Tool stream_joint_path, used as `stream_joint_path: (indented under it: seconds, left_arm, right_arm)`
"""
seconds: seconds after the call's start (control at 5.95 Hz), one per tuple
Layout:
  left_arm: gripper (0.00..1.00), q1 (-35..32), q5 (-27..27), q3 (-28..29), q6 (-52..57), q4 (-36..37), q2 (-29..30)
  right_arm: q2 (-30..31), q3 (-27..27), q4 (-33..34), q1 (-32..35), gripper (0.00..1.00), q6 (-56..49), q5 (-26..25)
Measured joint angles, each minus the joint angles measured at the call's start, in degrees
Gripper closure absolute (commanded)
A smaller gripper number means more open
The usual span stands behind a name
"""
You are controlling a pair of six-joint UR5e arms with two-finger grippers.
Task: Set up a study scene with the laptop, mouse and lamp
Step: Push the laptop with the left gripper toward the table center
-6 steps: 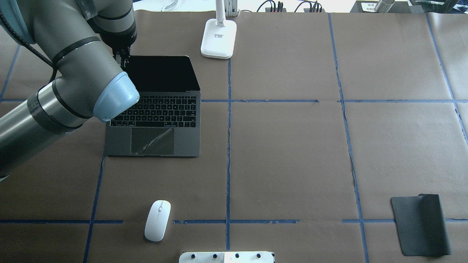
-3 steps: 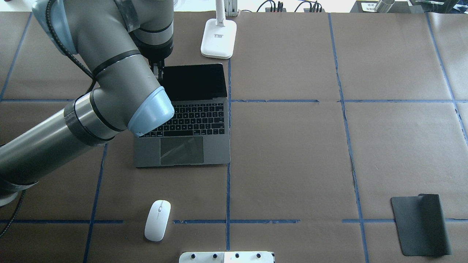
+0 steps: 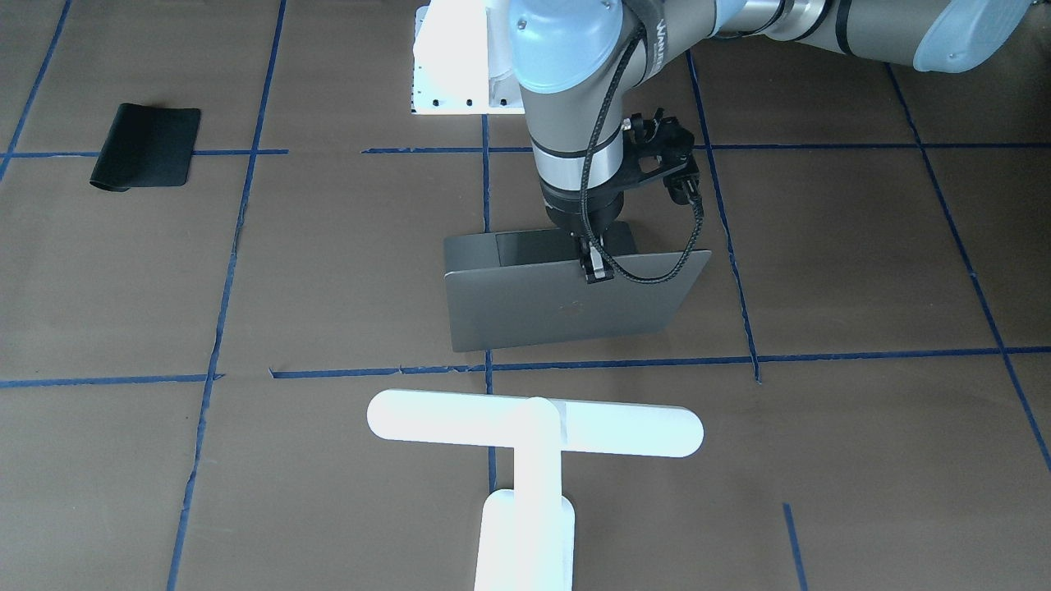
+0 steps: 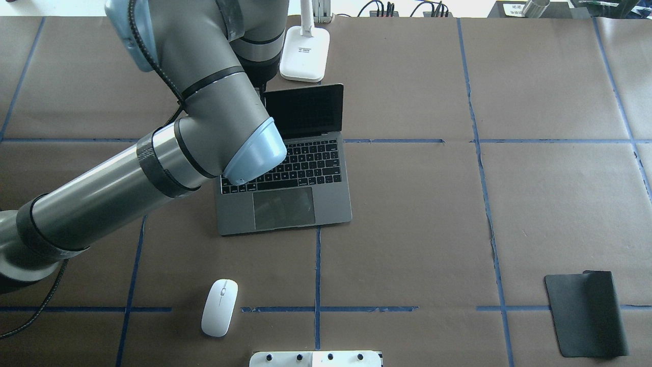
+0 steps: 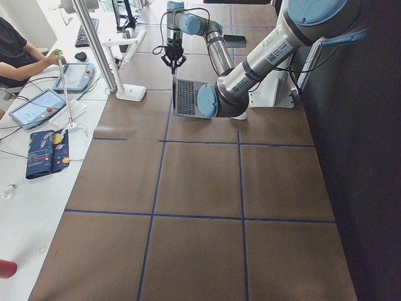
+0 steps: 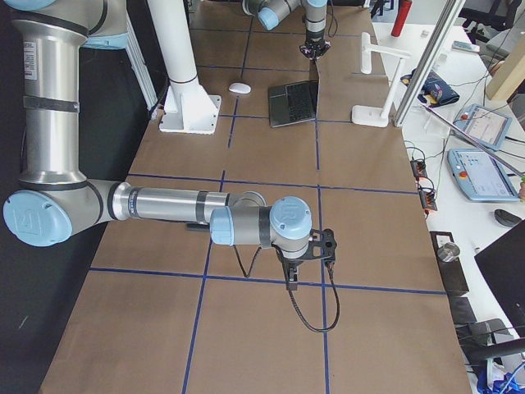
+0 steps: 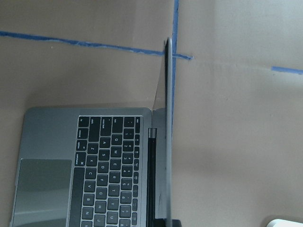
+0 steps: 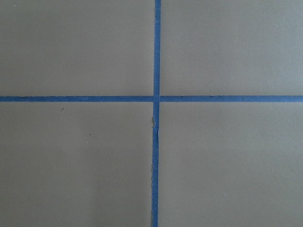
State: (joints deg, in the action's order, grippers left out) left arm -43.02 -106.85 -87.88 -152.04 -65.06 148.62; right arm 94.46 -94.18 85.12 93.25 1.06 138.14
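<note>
Slim space-grey metal laptop [image 4: 305, 168] sits open just beside the bright white T-shaped lamp [image 4: 304, 53], and we see the left gripper [image 3: 593, 269] pinching its lid's top edge; right gripper [image 6: 289, 283], open and empty

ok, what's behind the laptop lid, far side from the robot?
The lamp, with bare paper and a tape line between it and the laptop. The left gripper pinches the lid's top edge. Overhead, the left arm hides one lid corner.
</note>
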Motion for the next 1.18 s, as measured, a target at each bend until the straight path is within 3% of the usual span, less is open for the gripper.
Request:
stream_joint_path:
  seconds: [0.34, 1.18]
  left_arm:
    - [1.00, 0.0, 0.1, 3.3, -0.3, -3.7, 0.8]
    - [1.00, 1.4, 0.1, 4.0, -0.2, -5.9, 1.6]
  right_arm:
    - [-0.1, 0.0, 0.0, 0.0, 0.00, 0.0, 0.0]
    - [-0.1, 0.1, 0.0, 0.0, 0.00, -0.1, -0.1]
